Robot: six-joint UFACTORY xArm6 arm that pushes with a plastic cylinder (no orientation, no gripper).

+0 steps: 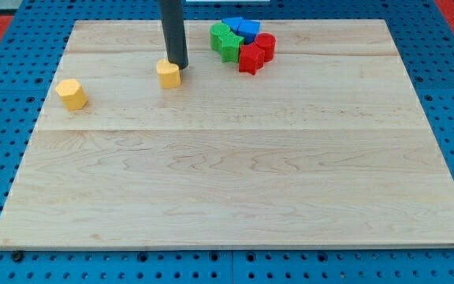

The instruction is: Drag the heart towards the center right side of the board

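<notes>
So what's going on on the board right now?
My tip sits against the upper right edge of a small yellow block near the view's top, seemingly the heart. A yellow hexagon-like block lies to the left. Green, blue and red blocks cluster at the top. The heart is far from center right.

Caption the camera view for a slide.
My tip touches the yellow heart near the board's top; red, green and blue blocks cluster to its right.

The pale wooden surface [235,181] is carrying two yellow blocks [71,93] [168,74] towards the view's upper left, and clustered green [225,41], blue [241,28] and red blocks [255,52] near the top.
</notes>
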